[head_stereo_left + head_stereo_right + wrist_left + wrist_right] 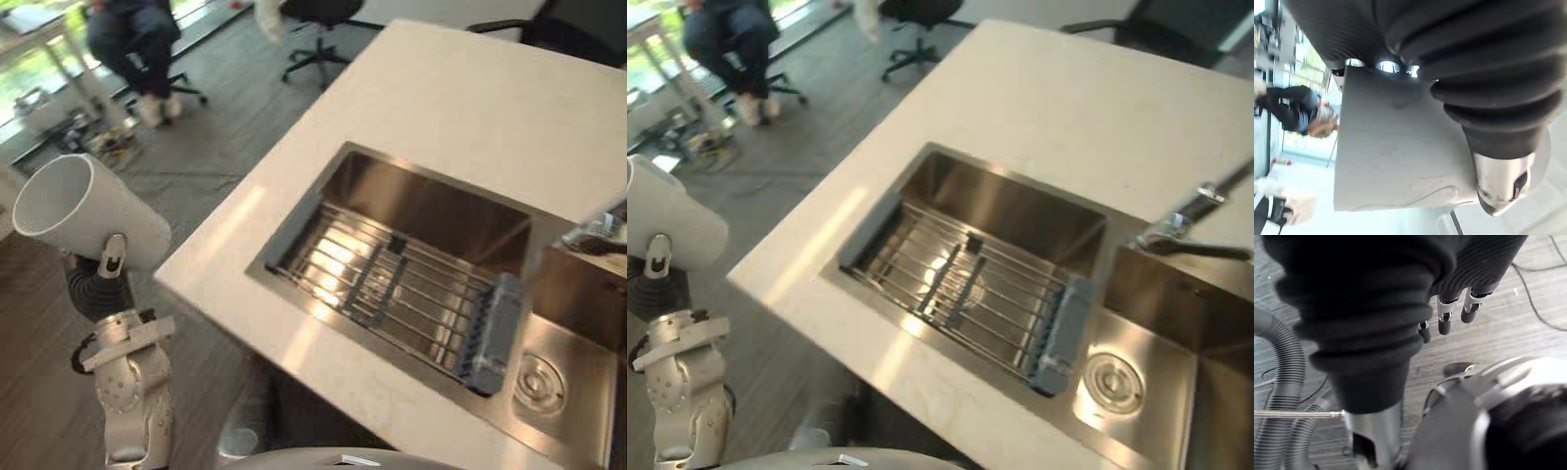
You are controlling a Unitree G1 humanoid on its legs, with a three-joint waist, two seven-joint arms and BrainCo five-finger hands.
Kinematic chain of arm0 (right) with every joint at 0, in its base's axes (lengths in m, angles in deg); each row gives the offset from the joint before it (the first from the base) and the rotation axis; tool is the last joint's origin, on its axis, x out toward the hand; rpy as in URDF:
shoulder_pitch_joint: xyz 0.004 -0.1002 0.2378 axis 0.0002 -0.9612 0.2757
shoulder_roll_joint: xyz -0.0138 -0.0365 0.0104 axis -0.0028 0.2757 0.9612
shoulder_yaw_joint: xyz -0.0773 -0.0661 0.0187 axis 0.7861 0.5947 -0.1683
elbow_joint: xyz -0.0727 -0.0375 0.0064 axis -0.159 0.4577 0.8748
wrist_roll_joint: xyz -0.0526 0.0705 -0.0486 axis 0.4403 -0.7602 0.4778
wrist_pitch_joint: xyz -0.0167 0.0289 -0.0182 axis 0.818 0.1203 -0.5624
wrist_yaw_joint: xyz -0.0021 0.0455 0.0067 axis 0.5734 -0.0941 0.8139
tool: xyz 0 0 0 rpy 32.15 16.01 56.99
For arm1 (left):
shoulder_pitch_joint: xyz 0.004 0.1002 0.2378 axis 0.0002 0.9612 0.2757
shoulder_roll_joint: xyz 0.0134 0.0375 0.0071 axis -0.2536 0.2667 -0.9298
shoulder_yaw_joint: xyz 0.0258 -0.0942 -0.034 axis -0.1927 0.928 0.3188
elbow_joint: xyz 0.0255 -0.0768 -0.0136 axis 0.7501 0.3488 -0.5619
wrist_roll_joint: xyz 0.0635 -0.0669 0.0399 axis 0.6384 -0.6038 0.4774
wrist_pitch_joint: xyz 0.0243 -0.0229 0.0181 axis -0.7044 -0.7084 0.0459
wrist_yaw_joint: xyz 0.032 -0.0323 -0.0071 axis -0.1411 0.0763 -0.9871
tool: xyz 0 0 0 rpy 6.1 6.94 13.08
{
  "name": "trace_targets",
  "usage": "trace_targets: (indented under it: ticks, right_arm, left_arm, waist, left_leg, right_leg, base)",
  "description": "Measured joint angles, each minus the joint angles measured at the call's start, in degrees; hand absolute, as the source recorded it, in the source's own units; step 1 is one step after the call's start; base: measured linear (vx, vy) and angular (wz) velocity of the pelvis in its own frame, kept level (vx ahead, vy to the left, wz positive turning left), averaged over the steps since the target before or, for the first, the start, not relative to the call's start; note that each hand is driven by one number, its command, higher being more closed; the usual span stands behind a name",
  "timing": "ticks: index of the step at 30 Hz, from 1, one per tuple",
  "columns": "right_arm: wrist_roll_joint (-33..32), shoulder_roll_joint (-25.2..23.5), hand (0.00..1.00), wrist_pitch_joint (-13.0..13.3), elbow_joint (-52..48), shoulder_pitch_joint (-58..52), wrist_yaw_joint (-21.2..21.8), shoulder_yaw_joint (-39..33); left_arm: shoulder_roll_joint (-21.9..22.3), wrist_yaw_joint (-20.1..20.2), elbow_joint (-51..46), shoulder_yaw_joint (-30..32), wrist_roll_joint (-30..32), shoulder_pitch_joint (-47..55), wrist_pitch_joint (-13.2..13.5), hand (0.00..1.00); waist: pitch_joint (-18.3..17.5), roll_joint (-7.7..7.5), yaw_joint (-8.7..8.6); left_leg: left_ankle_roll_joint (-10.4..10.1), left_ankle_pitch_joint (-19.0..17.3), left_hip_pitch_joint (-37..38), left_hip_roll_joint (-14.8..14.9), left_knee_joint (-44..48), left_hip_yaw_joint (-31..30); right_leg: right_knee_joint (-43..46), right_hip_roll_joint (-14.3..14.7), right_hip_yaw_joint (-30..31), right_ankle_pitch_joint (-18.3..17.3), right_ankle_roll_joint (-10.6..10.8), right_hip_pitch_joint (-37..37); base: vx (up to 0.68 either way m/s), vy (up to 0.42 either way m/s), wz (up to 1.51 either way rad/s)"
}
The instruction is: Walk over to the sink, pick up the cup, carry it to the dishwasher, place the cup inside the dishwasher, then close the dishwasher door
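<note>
left hand [109,266] at the lower left of the eye views, off the edge of the worktop [460,98] and out over the wooden floor [39,392]. it is clenched round the white cup [93,211]: in the left wrist view the thumb lies along the cup wall and the other fingers sit at its far side. the cup is tilted well over, nearly on its side, with the open mouth facing up and away to the robot's left. it is raised off the floor, touching neither worktop nor sink, and well apart from the basin.

right hand [1445,316] seen in its wrist view, hanging over the wooden floor. fingers loose and nearly straight, released, nothing in them.

the steel sink [431,211] is set into the pale worktop. a wire rack [392,284] hangs across the larger basin near its rim. a grey-blue strip [493,333] rests along the divider at that basin's right side. beside it is a smaller basin with a round drain [1114,380]. faucet [1181,225] at the back right, spout over the smaller basin.

background: a person [132,39] sits at the upper left, and an office chair [318,29] stands near the worktop's far corner.
</note>
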Motion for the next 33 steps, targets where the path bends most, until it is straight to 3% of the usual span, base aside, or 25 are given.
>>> trace_targets:
  ticks: [2, 3, 6, 8, 9, 10, 11, 13, 14, 15, 16, 17, 18, 19, 20, 21, 22, 23, 24, 25, 26, 27, 28, 29, 33]
  right_arm:
    - [-1.3, -0.3, 0.00, -0.2, 1.0, -0.2, -0.3, -1.6]
    - [-2.5, -0.4, 0.00, -0.7, 0.6, -0.3, -0.6, -1.6]
    - [-3.4, -0.2, 0.00, -1.4, -2.0, -2.6, -0.7, -1.5]
    - [-4.5, 0.2, 0.00, -2.4, -4.7, -4.3, -0.9, -1.6]
    - [-4.9, 0.8, 0.00, -3.0, -5.4, -4.3, -1.1, -1.6]
    - [-5.3, 0.9, 0.00, -4.3, -6.7, -5.1, -1.2, -1.6]
    - [-5.4, 1.7, 0.00, -4.9, -7.6, -5.1, -1.4, -1.4]
    - [-5.4, 1.9, 0.00, -6.5, -8.7, -2.3, -2.0, -0.8]
    - [-5.4, 1.4, 0.00, -7.3, -10.0, -1.1, -2.0, -0.2]
    - [-5.3, 1.3, 0.00, -7.5, -10.6, -0.6, -2.0, 0.5]
    - [-4.8, 0.9, 0.00, -7.8, -10.9, -0.2, -1.9, 2.3]
    - [-4.2, 0.4, 0.00, -8.5, -10.8, -0.3, -1.8, 4.2]
    - [-3.6, 0.8, 0.00, -8.6, -10.7, -0.1, -1.7, 4.6]
    - [-2.7, 1.9, 0.00, -8.4, -11.5, 0.0, -1.1, 4.5]
    - [-2.4, 2.4, 0.00, -8.5, -11.5, 0.4, -1.0, 3.0]
    - [-2.4, 2.4, 0.00, -8.4, -11.2, 0.5, -1.0, 2.5]
    - [-3.0, 2.2, 0.00, -8.0, -10.6, 0.4, -0.9, 0.8]
    - [-4.0, 1.1, 0.00, -7.1, -10.6, 0.4, -1.0, 0.4]
    - [-4.4, 0.8, 0.00, -6.7, -10.5, 0.4, -0.9, 0.8]
    - [-4.8, -0.4, 0.00, -6.5, -10.3, 0.6, -0.9, 1.2]
    - [-4.8, -1.1, 0.00, -6.1, -10.0, 0.7, -0.9, 1.7]
    - [-4.7, -2.4, 0.00, -5.5, -8.8, 1.1, -0.6, 3.1]
    - [-4.7, -2.4, 0.00, -5.5, -8.5, 1.1, -0.4, 3.1]
    - [-2.5, -1.3, 0.00, -5.7, -8.4, 2.0, 3.2, 9.4]
    - [-2.5, -1.4, 0.00, -5.7, -8.4, 2.1, 3.2, 9.4]
  left_arm:
    - [0.0, 1.3, -1.1, -0.9, -0.6, 0.1, 0.2, 1.00]
    - [0.0, 3.0, -1.7, -1.5, -0.5, 0.2, 1.2, 1.00]
    - [0.5, 6.3, -1.9, -5.8, -0.4, -0.6, 2.1, 1.00]
    - [2.2, 8.0, -1.3, -8.3, -0.5, -0.9, 2.1, 1.00]
    - [2.7, 8.4, -0.4, -8.9, -0.5, -1.4, 2.1, 1.00]
    - [2.9, 8.6, 1.6, -10.3, -0.5, -2.1, 2.1, 1.00]
    - [3.2, 8.7, 3.5, -11.4, -0.9, -2.2, 2.1, 1.00]
    - [2.5, 9.0, 5.2, -10.7, -2.5, -3.3, 2.5, 1.00]
    - [2.4, 9.4, 7.1, -10.8, -3.0, -4.0, 2.6, 1.00]
    - [2.4, 9.6, 8.0, -11.0, -3.2, -4.1, 2.5, 1.00]
    - [1.8, 9.9, 9.4, -12.1, -3.3, -3.8, 2.4, 1.00]
    - [0.7, 10.0, 10.1, -13.4, -3.3, -3.4, 2.2, 1.00]
    - [1.2, 10.0, 10.7, -14.4, -3.3, -2.9, 2.1, 1.00]
    - [1.5, 9.8, 10.9, -17.3, -3.2, -2.8, 2.1, 1.00]
    - [0.9, 9.9, 10.9, -20.5, -3.1, -3.9, 2.1, 1.00]
    - [0.8, 10.3, 11.1, -21.8, -3.0, -4.8, 2.2, 1.00]
    - [1.0, 10.9, 12.2, -23.9, -3.0, -6.0, 2.5, 1.00]
    - [0.3, 11.6, 14.1, -25.0, -3.1, -6.9, 3.7, 1.00]
    - [0.1, 11.8, 15.1, -25.3, -3.1, -7.6, 4.0, 1.00]
    - [-0.6, 11.8, 16.6, -25.6, -3.1, -8.9, 4.2, 1.00]
    - [-1.3, 11.7, 16.7, -25.6, -3.1, -9.0, 4.3, 1.00]
    - [-2.8, 11.5, 18.1, -25.9, -2.4, -9.4, 4.4, 1.00]
    - [-2.9, 10.8, 18.9, -26.4, -2.0, -9.3, 4.2, 1.00]
    - [-7.0, 7.9, 18.3, -27.1, 0.8, -9.7, 0.9, 1.00]
    - [-7.0, 7.9, 18.3, -27.1, 0.8, -9.7, 0.9, 1.00]
  waist:
    - [0.0, 0.07, 0.19]
    - [0.0, -0.14, -0.03]
    - [-3.2, 0.79, -2.17]
    - [-5.6, 2.66, -3.57]
    - [-6.1, 3.10, -3.49]
    - [-7.1, 2.69, -3.48]
    - [-7.6, 2.92, -3.63]
    - [-7.6, 3.79, -3.36]
    - [-7.6, 3.78, -3.32]
    - [-7.5, 3.61, -3.36]
    - [-7.4, 1.76, -3.51]
    - [-7.7, -0.94, -3.73]
    - [-8.5, -0.30, -3.30]
    - [-8.7, 2.14, -3.21]
    - [-9.1, 3.09, -3.93]
    - [-8.9, 3.30, -4.00]
    - [-8.7, 3.41, -4.23]
    - [-8.4, 3.20, -4.93]
    - [-8.0, 2.50, -5.27]
    - [-6.9, 0.29, -5.23]
    - [-6.4, -1.15, -5.28]
    - [-6.1, -4.77, -5.40]
    - [-6.3, -4.06, -5.19]
    - [-9.4, -4.90, -6.65]
    - [-9.4, -4.92, -6.78]
  left_leg:
    - [8.3, -8.3, 0.1, 3.1, 11.3, 12.9]
    - [9.2, -12.3, 3.5, 5.1, 16.4, 20.3]
    - [8.1, -14.4, 11.6, 11.7, 18.1, 29.6]
    - [6.2, -10.2, 12.9, 14.2, 11.7, 32.7]
    - [6.4, -10.5, 12.1, 12.6, 10.1, 33.4]
    - [7.0, -10.3, 12.3, 9.7, 6.6, 34.8]
    - [7.4, -10.2, 13.2, 7.1, 1.8, 33.1]
    - [5.4, -8.9, 13.4, 6.8, -5.2, 28.3]
    - [2.3, -6.9, 14.5, 6.6, -8.9, 27.4]
    - [1.5, -6.5, 15.7, 6.2, -10.4, 27.4]
    - [0.1, -6.7, 18.6, 4.2, -12.3, 26.3]
    - [-1.1, -7.8, 20.3, 2.1, -12.5, 23.9]
    - [-1.2, -8.2, 20.5, 2.7, -12.2, 22.9]
    - [-1.2, -8.5, 19.3, 4.0, -11.4, 20.7]
    - [-0.6, -7.8, 17.2, 3.4, -11.0, 17.2]
    - [0.0, -7.3, 16.9, 2.9, -11.6, 15.0]
    - [0.8, -6.2, 16.6, 2.6, -12.1, 10.8]
    - [1.0, -5.6, 15.8, 3.2, -11.9, 6.8]
    - [0.8, -5.2, 15.4, 3.3, -11.9, 4.8]
    - [0.5, -4.7, 15.3, 2.6, -11.9, 1.7]
    - [0.1, -4.5, 15.3, 1.7, -11.8, 0.4]
    - [-0.8, -4.2, 16.2, 0.0, -12.0, -2.0]
    - [-1.5, -3.8, 16.8, 0.8, -12.7, -2.3]
    - [0.6, 0.6, 20.4, -2.6, -20.7, -3.7]
    - [0.5, 0.5, 20.4, -2.7, -20.6, -3.6]
  right_leg:
    - [1.5, -1.3, -5.4, -0.3, -0.4, -0.5]
    - [2.5, -2.8, -8.6, -0.2, -0.3, -0.3]
    - [5.3, -5.7, -20.2, -0.3, -0.4, -0.3]
    - [8.8, -7.1, -27.8, -0.1, 0.5, -0.2]
    - [10.3, -8.5, -29.3, 0.4, 0.7, -0.1]
    - [17.0, -12.9, -31.2, 0.9, -0.3, 0.4]
    - [26.3, -17.3, -32.8, -2.4, -1.8, -0.3]
    - [27.8, -13.7, -31.7, -6.6, -0.1, -6.6]
    - [23.9, -10.5, -32.1, -6.1, -2.4, -10.9]
    - [19.9, -8.8, -32.3, -5.2, -3.6, -12.1]
    - [12.0, -7.1, -31.7, 0.6, -6.5, -13.3]
    - [8.7, -8.2, -30.0, 5.8, -10.1, -12.9]
    - [9.0, -8.0, -27.7, 6.9, -9.2, -12.4]
    - [11.0, -8.0, -17.1, 9.7, -10.0, -13.6]
    - [12.2, -7.8, -3.2, 11.0, -10.6, -16.1]
    - [13.6, -7.9, 3.3, 11.0, -10.6, -17.1]
    - [15.7, -7.3, 15.2, 9.1, -8.5, -19.1]
    - [12.0, -2.4, 29.0, 3.7, -3.0, -18.5]
    - [10.0, -0.1, 34.4, 2.6, -2.3, -18.0]
    - [6.8, 2.8, 42.0, 2.3, -1.7, -17.2]
    - [5.3, 3.3, 44.3, 3.6, -1.8, -16.6]
    - [5.6, 2.5, 45.6, 5.7, 1.0, -15.6]
    - [5.6, 3.1, 45.0, 5.8, 0.6, -15.3]
    - [-2.4, 0.7, 43.3, 8.8, 2.0, -10.9]
    - [-3.2, 0.6, 43.3, 9.6, 2.4, -10.1]
  base:
    - [-0.19, 0.025, 1.75]
    - [-0.10, 0.010, 1.40]
    - [-0.03, 0.072, 1.93]
    - [0.03, 0.162, 2.32]
    - [0.02, 0.264, 2.58]
    - [0.03, 0.337, 2.29]
    - [0.03, 0.338, 2.11]
    - [-0.04, 0.191, 1.26]
    - [-0.06, 0.071, 0.84]
    - [0.00, -0.010, 0.76]
    - [0.01, -0.072, 0.86]
    - [0.03, -0.090, 0.81]
    - [0.03, -0.029, 0.93]
    - [0.02, 0.064, 1.23]
    - [0.01, 0.086, 1.53]
    - [0.02, 0.036, 1.81]
    - [0.01, -0.053, 1.78]
    - [-0.01, -0.094, 1.77]
    - [-0.05, -0.131, 1.66]
    - [-0.05, -0.118, 1.20]
    - [-0.05, -0.207, 1.31]
    - [0.00, -0.188, 0.82]
    - [0.01, -0.154, 0.58]
    - [0.03, -0.038, 0.10]
    - [0.00, 0.000, 0.00]
